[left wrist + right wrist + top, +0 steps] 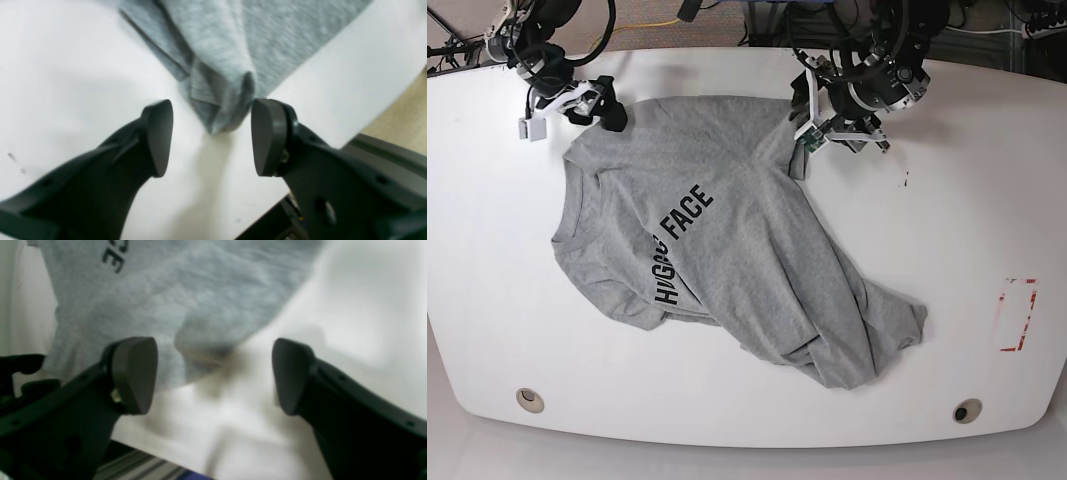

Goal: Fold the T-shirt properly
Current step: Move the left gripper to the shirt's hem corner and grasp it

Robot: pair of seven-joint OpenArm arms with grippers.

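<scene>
One heather-grey short-sleeved cotton T-shirt (727, 240) with black block lettering, lying rumpled and slantwise on one white round-cornered table (987, 210); its upper edge lies near the far rim, its lowest bunched corner near the front rim, yet no cloth overhangs any side. Open white surface on the right half of the base view and along the near-left corner. Two black grippers. Left gripper (212, 136), in the base view at the shirt's top right corner: jaws parted, holding nothing, a pointed fold of grey cloth lying between the pads, right beside one pad; the table's rim just behind it. Right gripper (213, 375), at the top left corner: jaws spread wide, empty, a bunched lump of shirt edge between them. Two small round fittings by the front rim; one red rectangular outline at right.
</scene>
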